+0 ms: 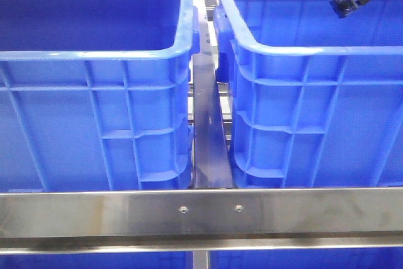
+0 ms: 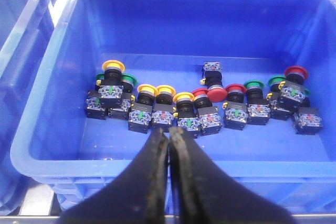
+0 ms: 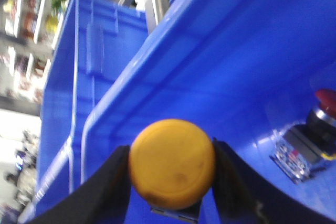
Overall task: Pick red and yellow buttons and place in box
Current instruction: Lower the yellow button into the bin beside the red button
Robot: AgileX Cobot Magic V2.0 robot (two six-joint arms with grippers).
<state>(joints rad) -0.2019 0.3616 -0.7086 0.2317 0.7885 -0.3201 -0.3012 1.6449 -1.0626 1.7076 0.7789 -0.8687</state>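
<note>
Several push buttons with yellow (image 2: 113, 66), red (image 2: 216, 93) and green caps lie in a row on the floor of a blue bin (image 2: 63, 108). My left gripper (image 2: 169, 132) hangs shut and empty above that bin's near wall. My right gripper (image 3: 171, 151) is shut on a yellow button (image 3: 172, 162), its round cap squeezed between the two fingers. It hovers inside the blue box (image 3: 220, 66), where one red button (image 3: 321, 109) lies on the floor. The front view shows the right gripper (image 1: 345, 4) over the right box (image 1: 302, 48); the left gripper is out of that view.
Two tall blue bins stand side by side, the left bin (image 1: 94, 48) and the right one, with a metal rail (image 1: 208, 130) in the gap between them. A steel bar (image 1: 201, 212) crosses the front. Another blue bin (image 2: 21, 51) adjoins the one holding the buttons.
</note>
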